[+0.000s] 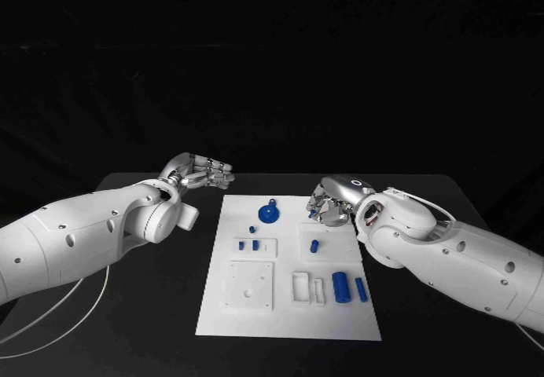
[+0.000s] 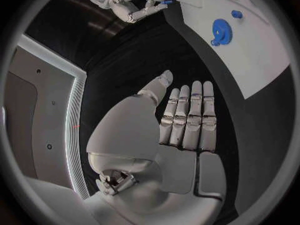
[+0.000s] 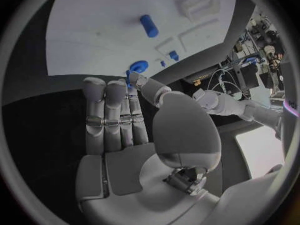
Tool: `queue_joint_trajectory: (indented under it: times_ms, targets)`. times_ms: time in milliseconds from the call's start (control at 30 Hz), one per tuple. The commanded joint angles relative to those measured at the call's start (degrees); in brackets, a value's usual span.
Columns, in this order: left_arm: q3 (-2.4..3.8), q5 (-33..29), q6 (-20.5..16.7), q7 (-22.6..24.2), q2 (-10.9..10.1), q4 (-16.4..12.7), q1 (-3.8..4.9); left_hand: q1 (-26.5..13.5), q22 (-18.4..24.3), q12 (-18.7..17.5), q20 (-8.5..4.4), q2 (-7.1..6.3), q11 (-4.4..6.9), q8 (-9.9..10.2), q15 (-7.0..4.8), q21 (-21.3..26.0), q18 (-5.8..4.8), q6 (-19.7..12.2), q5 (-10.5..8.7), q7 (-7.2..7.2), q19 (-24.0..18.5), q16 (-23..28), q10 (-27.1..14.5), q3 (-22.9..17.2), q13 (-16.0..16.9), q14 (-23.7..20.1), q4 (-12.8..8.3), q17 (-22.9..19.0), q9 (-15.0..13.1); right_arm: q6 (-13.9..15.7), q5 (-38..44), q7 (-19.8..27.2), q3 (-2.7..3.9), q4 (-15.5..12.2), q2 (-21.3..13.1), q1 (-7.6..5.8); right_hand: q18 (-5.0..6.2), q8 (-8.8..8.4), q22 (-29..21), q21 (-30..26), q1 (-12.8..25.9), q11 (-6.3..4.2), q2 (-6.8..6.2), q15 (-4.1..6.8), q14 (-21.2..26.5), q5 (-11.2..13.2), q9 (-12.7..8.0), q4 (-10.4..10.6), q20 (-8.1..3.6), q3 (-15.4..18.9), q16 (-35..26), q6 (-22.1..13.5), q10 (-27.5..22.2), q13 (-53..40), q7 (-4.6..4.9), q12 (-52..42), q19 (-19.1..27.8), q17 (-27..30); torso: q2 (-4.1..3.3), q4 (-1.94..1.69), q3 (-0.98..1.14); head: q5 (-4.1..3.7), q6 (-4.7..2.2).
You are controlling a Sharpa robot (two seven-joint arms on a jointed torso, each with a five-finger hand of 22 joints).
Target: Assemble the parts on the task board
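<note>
Black table [image 1: 136, 314]; right hand [image 1: 328, 203] fingers [image 3: 140, 82] pinching small blue part [image 3: 129, 76]

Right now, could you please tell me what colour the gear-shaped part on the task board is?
Blue; the gear-shaped part shows best in the left wrist view, lying on the white task board.

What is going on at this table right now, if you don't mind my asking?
A two-armed robot is assembling small blue parts on a white task board. Its right robot hand pinches a small blue piece over the board's far right edge. The left robot hand hangs over the black table beside the board, open and holding nothing. A blue gear and several blue cylinders lie on the board.
</note>
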State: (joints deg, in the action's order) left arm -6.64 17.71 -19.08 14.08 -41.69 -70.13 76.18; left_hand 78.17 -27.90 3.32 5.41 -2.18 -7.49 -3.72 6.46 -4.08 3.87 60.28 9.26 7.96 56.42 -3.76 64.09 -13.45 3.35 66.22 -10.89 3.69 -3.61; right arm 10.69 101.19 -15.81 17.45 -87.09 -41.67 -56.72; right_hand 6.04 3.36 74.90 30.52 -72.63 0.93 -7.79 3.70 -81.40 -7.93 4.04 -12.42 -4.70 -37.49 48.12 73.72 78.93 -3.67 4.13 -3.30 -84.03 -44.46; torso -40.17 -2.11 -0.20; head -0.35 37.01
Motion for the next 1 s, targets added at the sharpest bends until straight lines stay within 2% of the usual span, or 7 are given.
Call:
queue_joint_trajectory:
  times_ms: [33, 167, 300, 467, 567, 700, 1000]
  targets:
    - [0.05, -0.7, 0.0, 0.4, 0.4, -0.2, 0.08, 0.1, -0.1, 0.0, 0.02, 0.53, -0.08, 0.1, 0.14, -0.3, 0.18, 0.4, 0.29, 0.11, 0.3, 0.1, -0.4, 0.0, -0.1, 0.3, -0.4, 0.1, 0.1, 1.0, -0.7, 1.6, -0.17, -1.6, 0.7, 0.52, 0.92, 0.30, 3.0, 0.3, -0.1, 0.08, 0.23, 0.31, -0.3, -0.2, 0.1, 0.2, -0.53, 0.0, -0.3, 0.3, 0.2, 0.0, 0.05, -0.1, -2.6, 0.0, 0.10, -0.03, -0.10, 1.46, 0.17]
    - [0.04, -1.0, -0.2, 0.5, 0.8, -0.1, 0.08, 0.2, -0.2, 0.0, 0.04, 0.63, -0.07, 0.1, 0.15, -0.3, 0.20, 0.5, 0.28, 0.10, 0.2, 0.1, -0.3, 0.0, -0.1, 0.2, -0.5, 0.1, 0.1, 0.9, 1.1, 1.6, -1.03, -3.0, 1.7, 0.91, 0.96, 0.31, 3.0, 0.3, -0.2, 0.08, 0.21, 0.30, -0.3, -0.3, 0.1, 0.2, -0.51, 0.1, -0.3, 0.3, 0.2, 0.0, 0.04, -0.1, -2.6, -0.1, 0.12, -0.06, -0.11, 2.72, 0.52]
    - [0.03, -1.2, -0.5, 0.5, 1.2, -0.1, 0.08, 0.2, -0.2, 0.0, 0.04, 0.63, -0.07, 0.1, 0.15, -0.3, 0.20, 0.5, 0.28, 0.10, 0.2, 0.1, -0.3, 0.0, -0.1, 0.2, -0.5, 0.1, 0.1, 0.7, 3.3, 1.4, -2.70, -3.6, 3.3, 1.12, 0.97, 0.30, 3.0, 0.3, -0.2, 0.09, 0.27, 0.28, -0.3, -0.3, 0.1, 0.2, -0.48, 0.1, -0.4, 0.3, 0.2, 0.0, 0.04, -0.1, -2.6, -0.1, 0.20, -0.03, -0.22, 3.76, 0.91]
    - [0.01, -1.7, -0.7, 0.4, 1.8, -0.2, 0.08, 0.2, -0.4, 0.0, 0.04, 0.68, -0.08, 0.1, 0.15, -0.3, 0.21, 0.4, 0.32, 0.12, 0.2, 0.1, -0.3, 0.1, -0.1, 0.2, -0.5, 0.1, 0.1, 0.4, 5.7, 1.2, -5.39, -3.6, 5.4, 1.29, 0.97, 0.30, 3.0, 0.4, -0.2, 0.09, 0.26, 0.28, -0.3, -0.3, 0.1, 0.1, -0.46, 0.1, -0.4, 0.3, 0.2, 0.0, 0.04, -0.1, -2.6, -0.2, 0.14, -0.13, -0.17, 4.69, 1.26]
    - [0.01, -1.8, -0.8, 0.4, 2.3, -0.3, 0.08, 0.2, -0.4, 0.0, 0.04, 0.68, -0.08, 0.1, 0.15, -0.3, 0.21, 0.4, 0.32, 0.12, 0.2, 0.1, -0.3, 0.1, -0.1, 0.2, -0.5, 0.1, 0.1, 0.0, 7.2, 1.1, -7.43, -3.4, 6.8, 1.35, 0.96, 0.30, 3.0, 0.4, -0.2, 0.09, 0.26, 0.27, -0.3, -0.3, 0.1, 0.1, -0.45, 0.1, -0.4, 0.3, 0.2, 0.0, 0.04, -0.1, -2.6, -0.2, 0.11, -0.20, -0.17, 5.21, 1.58]
    - [0.00, -1.9, -0.8, 0.3, 2.6, -0.3, 0.08, 0.2, -0.5, 0.0, 0.06, 0.71, -0.08, 0.1, 0.17, -0.2, 0.20, 0.5, 0.30, 0.11, 0.1, 0.1, -0.4, 0.1, -0.1, 0.2, -0.5, 0.1, 0.1, -0.2, 8.4, 1.1, -9.32, -2.9, 8.0, 1.39, 0.93, 0.31, 3.0, 0.4, -0.2, 0.09, 0.28, 0.27, -0.3, -0.3, 0.1, 0.0, -0.45, 0.0, -0.4, 0.3, 0.2, 0.0, 0.03, -0.1, -2.6, -0.2, 0.05, -0.12, -0.11, 5.80, 1.89]
    - [-0.01, -2.0, -0.7, 0.2, 3.1, -0.4, 0.09, 0.2, -0.5, 0.0, 0.06, 0.71, -0.08, 0.1, 0.17, -0.2, 0.20, 0.5, 0.30, 0.11, 0.1, 0.1, -0.4, 0.1, -0.1, 0.2, -0.5, 0.1, 0.1, -0.5, 9.8, 1.0, -11.67, -2.1, 9.3, 1.55, 0.92, 0.30, 3.0, 0.3, -0.2, 0.09, 0.28, 0.28, -0.3, -0.3, 0.1, 0.0, -0.46, 0.0, -0.5, 0.3, 0.2, 0.0, 0.04, -0.1, -2.6, -0.2, 0.07, -0.11, -0.10, 7.01, 2.90]
